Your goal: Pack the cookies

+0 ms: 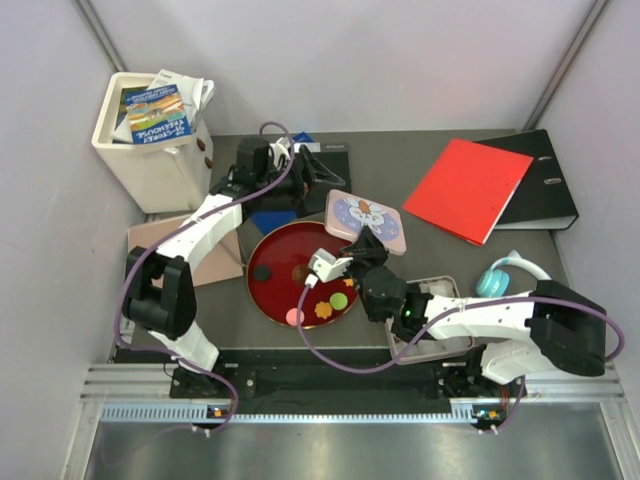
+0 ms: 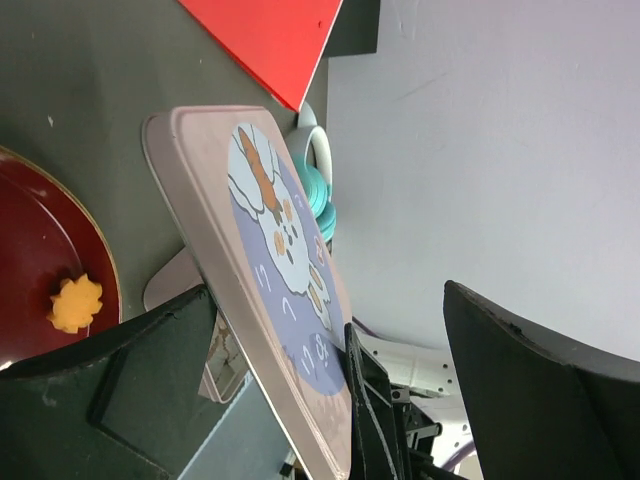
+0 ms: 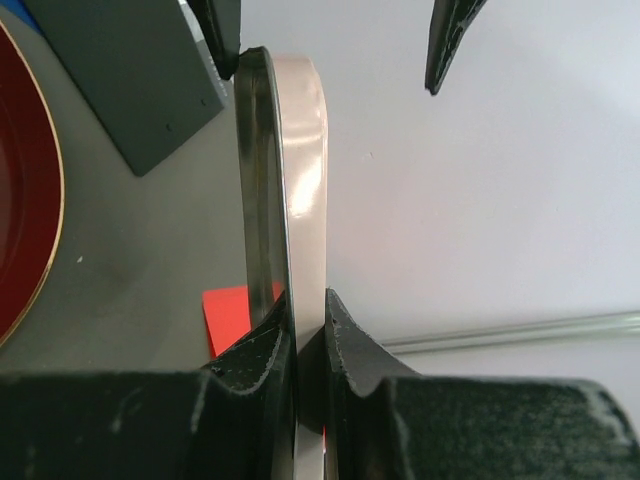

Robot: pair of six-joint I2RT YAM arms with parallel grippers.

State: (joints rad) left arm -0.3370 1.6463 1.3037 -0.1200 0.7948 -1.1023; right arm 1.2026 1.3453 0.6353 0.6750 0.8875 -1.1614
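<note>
- Right hand (image 3: 308,320) is clenched on the rim of the pink tin lid (image 3: 300,150).
- Left hand (image 1: 303,172) is released, jaws wide, near the lid's far edge.
- Cookies (image 1: 323,310) lie on the red plate (image 1: 280,250) on the worktop (image 1: 450,255).

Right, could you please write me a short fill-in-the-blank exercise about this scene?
1. The right gripper is ___ on the bunny tin lid.
2. The left gripper, straddling that lid, is ___.
3. The cookies lie on a round ___ tray.
Missing words: shut, open, red.
</note>
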